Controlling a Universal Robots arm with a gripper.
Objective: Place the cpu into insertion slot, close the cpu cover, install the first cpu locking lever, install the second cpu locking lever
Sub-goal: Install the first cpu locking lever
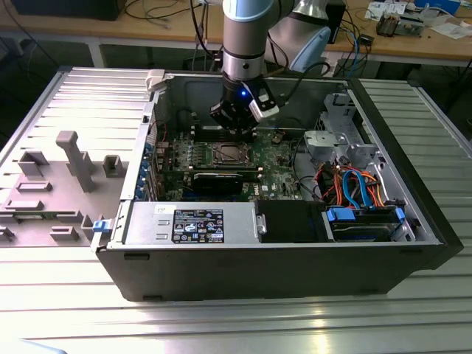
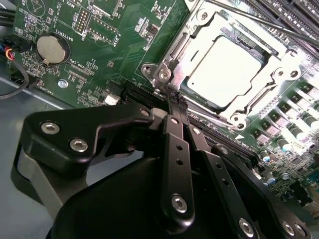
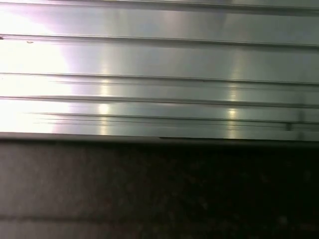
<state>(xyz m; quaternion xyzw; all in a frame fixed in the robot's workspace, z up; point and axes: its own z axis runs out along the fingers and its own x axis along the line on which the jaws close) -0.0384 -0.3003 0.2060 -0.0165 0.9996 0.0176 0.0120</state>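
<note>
Grey tray: at the exterior view's left I see a grey moulded tray (image 1: 59,184) with upright blocks, lying on the ribbed metal table (image 1: 243,324) beside the open computer case (image 1: 280,258).
Coin cell: in the second wrist view a round silver battery (image 2: 52,48) sits on the green circuit board (image 2: 119,45), well apart from the socket.
Gripper: in the exterior view my gripper (image 1: 237,122) hangs inside the case, just above the far edge of the socket. In the second wrist view its black fingers (image 2: 174,144) are pressed together with no gap, tips at the socket's corner; I see nothing held between them.
Cpu: the cpu (image 2: 230,69) lies flat in the insertion slot (image 1: 229,154), its pale metal top showing.
Cpu cover: the cpu cover (image 2: 249,107) lies down flat, framing the chip.
Lever: a thin metal lever (image 2: 259,22) runs along the socket's far side.
Drive bay: at the exterior view's right, blue and orange cables (image 1: 358,188) lie by a blue-tabbed bay (image 1: 365,217).
</note>
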